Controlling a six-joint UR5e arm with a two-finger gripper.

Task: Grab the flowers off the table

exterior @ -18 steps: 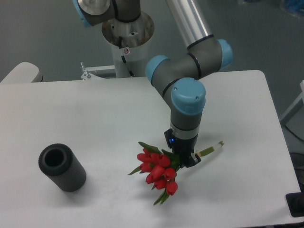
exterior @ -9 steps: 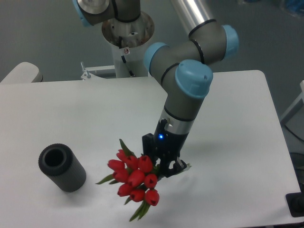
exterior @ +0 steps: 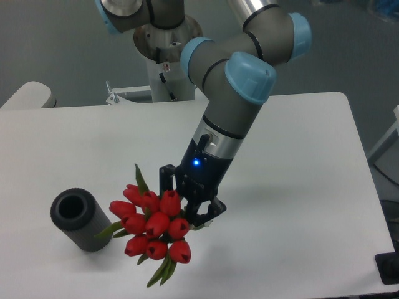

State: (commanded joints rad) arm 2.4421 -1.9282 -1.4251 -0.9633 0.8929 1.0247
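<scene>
The flowers [exterior: 153,223], a bunch of red tulip buds with green leaves, hang in the air above the white table [exterior: 299,205], heads toward the camera. My gripper [exterior: 192,208] is shut on their stems just behind the buds; the stems are mostly hidden behind the fingers. The bunch sits left of centre, close to the dark cylinder.
A dark grey hollow cylinder [exterior: 81,219] stands on the table at the front left, just left of the buds. The robot's base column [exterior: 167,56] stands behind the table's far edge. A pale rounded object [exterior: 28,94] sits at the far left.
The gripper has lifted the flowers off the table and carried them left, toward the cylinder. The arm has tilted so the buds now face the camera more.
</scene>
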